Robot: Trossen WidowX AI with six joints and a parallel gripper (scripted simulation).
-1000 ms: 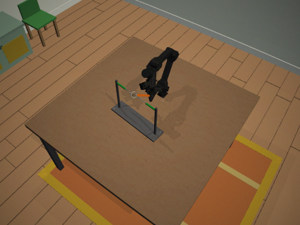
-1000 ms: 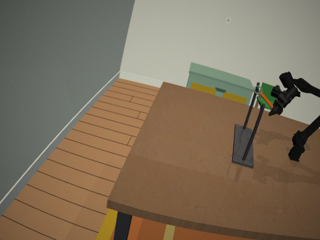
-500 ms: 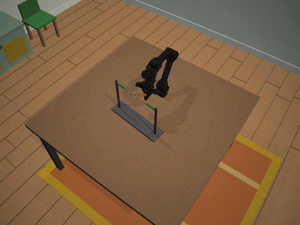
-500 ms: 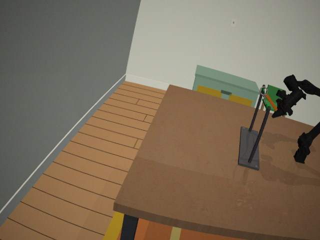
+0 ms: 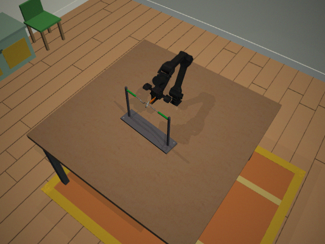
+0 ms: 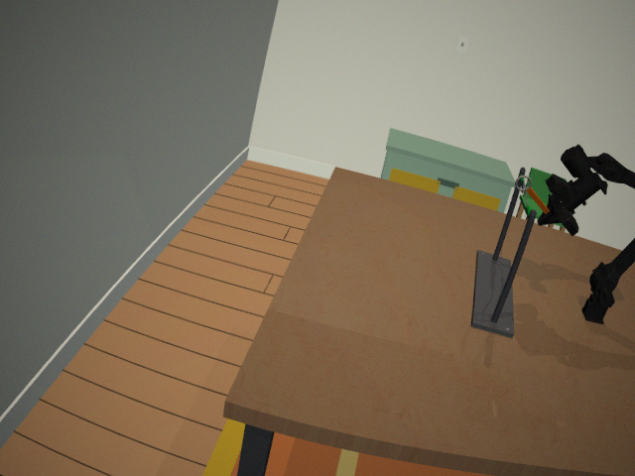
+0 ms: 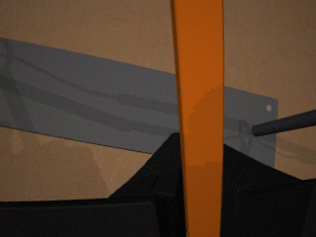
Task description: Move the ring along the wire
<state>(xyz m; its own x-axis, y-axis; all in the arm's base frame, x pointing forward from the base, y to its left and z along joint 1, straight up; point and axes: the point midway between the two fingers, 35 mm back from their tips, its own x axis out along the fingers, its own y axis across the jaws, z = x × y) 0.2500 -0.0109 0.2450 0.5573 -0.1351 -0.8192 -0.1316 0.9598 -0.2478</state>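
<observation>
The ring (image 5: 147, 105) (image 6: 516, 185) is around the thin grey wire (image 5: 154, 109), between its two green parts (image 5: 131, 93) (image 5: 163, 115). It looks narrow in the top view; whether it touches the wire cannot be told. My gripper (image 5: 155, 97) (image 6: 548, 213) (image 7: 186, 141) is shut on the orange handle (image 5: 152, 100) (image 6: 537, 199) (image 7: 198, 74), on the arm's side of the wire. One post (image 5: 127, 103) (image 6: 506, 227) stands at the left in the top view, the other post (image 5: 168, 131) (image 6: 514, 266) (image 7: 286, 122) at the right.
The dark base plate (image 5: 149, 131) (image 6: 483, 292) (image 7: 99, 74) lies on the brown table (image 5: 110, 157) (image 6: 384, 287) below the wire. The arm reaches in from the side opposite the table's near edge. A green chair (image 5: 43, 21) and a cabinet (image 5: 12, 28) stand beyond the table.
</observation>
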